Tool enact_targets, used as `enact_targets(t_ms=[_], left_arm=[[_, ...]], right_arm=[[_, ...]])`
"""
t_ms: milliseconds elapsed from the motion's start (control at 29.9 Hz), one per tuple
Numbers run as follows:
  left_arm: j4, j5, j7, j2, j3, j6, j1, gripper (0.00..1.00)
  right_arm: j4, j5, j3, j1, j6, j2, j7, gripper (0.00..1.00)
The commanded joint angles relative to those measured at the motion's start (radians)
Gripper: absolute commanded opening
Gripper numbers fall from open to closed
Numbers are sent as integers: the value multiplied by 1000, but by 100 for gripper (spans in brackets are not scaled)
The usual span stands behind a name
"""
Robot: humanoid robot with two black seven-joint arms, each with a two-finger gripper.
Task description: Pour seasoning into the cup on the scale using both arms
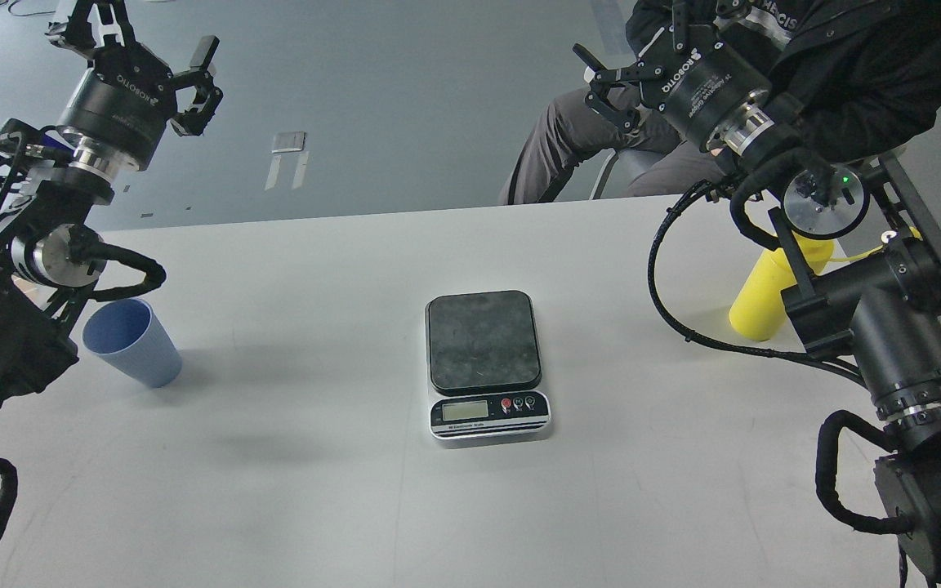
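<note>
- The cup stands upright, mouth up, at the table's left side, below the raised left gripper; the left arm is nearer.
- The scale sits centrally, platform bare.
- The bottle stands upright at the right, partly hidden behind the right arm.
- Both the left gripper and the right gripper are spread, holding nothing.

Count, head view:
- Table: 1, white.
- Scale: 1, with 1 dark platform, 1 LCD display, and 3 small buttons on the front panel.
- Cup: 1, light blue.
- Seasoning bottle: 1, yellow, partly hidden by the right arm.
- Robot arms: 2, black.
- Grippers: 2, the left gripper and the right gripper, each with 2 fingers.
- Seated person behind the table: 1, head out of view.
</note>
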Motion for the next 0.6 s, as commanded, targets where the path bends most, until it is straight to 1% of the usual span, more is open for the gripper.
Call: enact_targets(t_ms=[0, 569], left_arm=[[0, -1, 0, -3, 5, 0, 0, 98], [0, -1, 0, -6, 14, 0, 1, 98]], right_arm=[[0, 1, 0, 0, 0, 0, 0, 100], [0, 0, 0, 0, 0, 0, 0, 100]])
